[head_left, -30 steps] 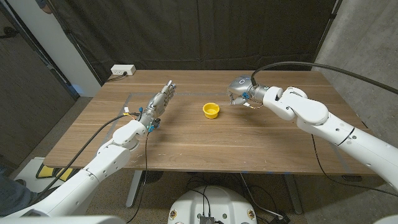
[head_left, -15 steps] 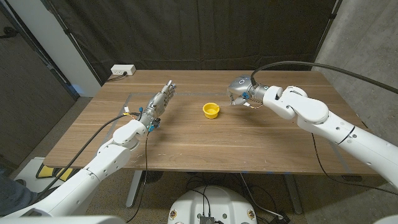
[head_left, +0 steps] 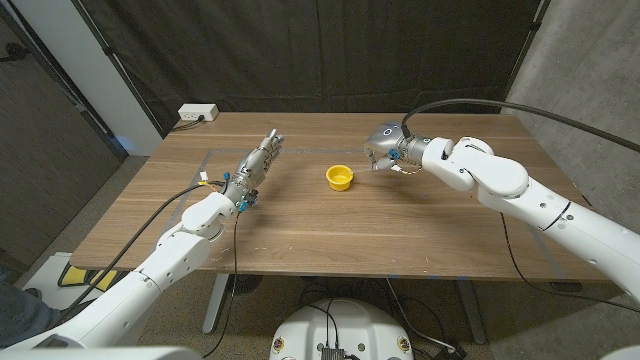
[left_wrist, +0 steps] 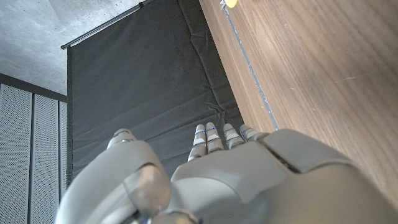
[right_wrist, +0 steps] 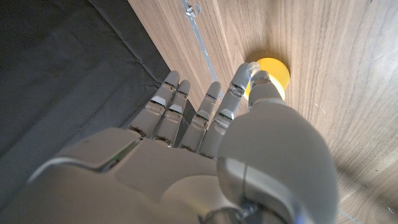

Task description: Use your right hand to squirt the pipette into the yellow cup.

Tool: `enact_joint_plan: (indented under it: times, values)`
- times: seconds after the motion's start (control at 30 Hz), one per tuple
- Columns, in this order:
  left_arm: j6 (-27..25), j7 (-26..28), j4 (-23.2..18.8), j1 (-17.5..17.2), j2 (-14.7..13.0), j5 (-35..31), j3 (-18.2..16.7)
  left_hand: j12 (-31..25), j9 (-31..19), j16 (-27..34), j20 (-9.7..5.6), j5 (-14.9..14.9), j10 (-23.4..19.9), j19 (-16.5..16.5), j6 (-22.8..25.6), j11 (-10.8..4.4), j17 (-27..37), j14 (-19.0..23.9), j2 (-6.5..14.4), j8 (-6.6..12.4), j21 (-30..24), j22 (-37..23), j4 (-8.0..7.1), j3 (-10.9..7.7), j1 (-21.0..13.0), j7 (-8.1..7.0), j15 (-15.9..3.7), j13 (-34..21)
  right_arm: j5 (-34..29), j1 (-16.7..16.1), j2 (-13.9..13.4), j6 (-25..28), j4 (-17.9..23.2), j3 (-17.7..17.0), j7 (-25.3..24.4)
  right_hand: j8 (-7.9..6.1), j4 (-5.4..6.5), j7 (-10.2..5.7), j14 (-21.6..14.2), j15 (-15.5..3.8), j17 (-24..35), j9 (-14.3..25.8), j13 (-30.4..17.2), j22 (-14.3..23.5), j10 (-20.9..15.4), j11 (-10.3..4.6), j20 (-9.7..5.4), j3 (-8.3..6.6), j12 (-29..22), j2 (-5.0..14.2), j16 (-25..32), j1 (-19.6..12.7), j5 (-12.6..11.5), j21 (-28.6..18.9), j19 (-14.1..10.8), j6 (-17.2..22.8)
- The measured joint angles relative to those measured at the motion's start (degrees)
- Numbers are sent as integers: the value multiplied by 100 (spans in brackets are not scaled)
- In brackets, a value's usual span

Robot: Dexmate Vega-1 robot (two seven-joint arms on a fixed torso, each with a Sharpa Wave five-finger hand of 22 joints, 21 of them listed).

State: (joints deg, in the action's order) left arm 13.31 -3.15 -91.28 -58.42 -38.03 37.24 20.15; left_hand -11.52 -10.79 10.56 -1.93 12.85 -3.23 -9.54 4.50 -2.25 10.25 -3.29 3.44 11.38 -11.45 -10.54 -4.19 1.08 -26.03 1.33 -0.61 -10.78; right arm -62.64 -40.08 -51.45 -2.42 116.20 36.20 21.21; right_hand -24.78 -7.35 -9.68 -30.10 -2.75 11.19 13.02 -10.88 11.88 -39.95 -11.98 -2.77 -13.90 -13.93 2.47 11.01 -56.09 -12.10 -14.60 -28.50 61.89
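The small yellow cup (head_left: 340, 177) stands upright at the middle of the table, and it shows past my fingertips in the right wrist view (right_wrist: 273, 70). My right hand (head_left: 384, 146) hovers just right of the cup, fingers reaching toward it. In that wrist view the thumb lies against the nearest finger of my right hand (right_wrist: 249, 124). A pale tip, seemingly the pipette (right_wrist: 251, 65), shows pinched between them; the rest of it is hidden. My left hand (head_left: 257, 161) stands on its edge left of the cup, fingers straight and apart, holding nothing.
A thin tape line (head_left: 208, 160) marks a rectangle on the wooden table (head_left: 330, 230) around my left hand. A white power strip (head_left: 198, 114) sits at the far left corner. Black curtains hang behind the table.
My right hand has barely moved. The cup and my left hand have not moved.
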Motion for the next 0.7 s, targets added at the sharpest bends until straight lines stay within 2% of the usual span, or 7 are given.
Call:
enact_joint_plan:
  times: [0.37, 0.7]
  values:
    - [0, -5, -9, -8, -19, 5, -7, 0, 0, 0, 0, 0, 0, 0, 0, 0, 0, 0, 7, 0, 0, 0, 0, 0, -7, 0, 0, 0, 13, 9, 33, 26, 7, 14, 114, -1, 24, 38, 0, 0, 0, 95, -19, 0, -52, 2, 0, 24, 0, 21, 0, -21, -21, 0, -1, -39]
    - [-11, -7, -17, -9, -20, 7, -8, 0, 0, 0, 0, -40, 0, 0, 0, 0, 0, 0, 7, 0, 0, 0, -17, 17, -7, 0, 0, 0, 17, -18, 32, 86, 61, 12, 152, -2, 24, -19, -64, -3, 1, 93, -21, -1, -122, -2, 0, 24, 0, 61, 0, -30, -20, -38, -84, 10]
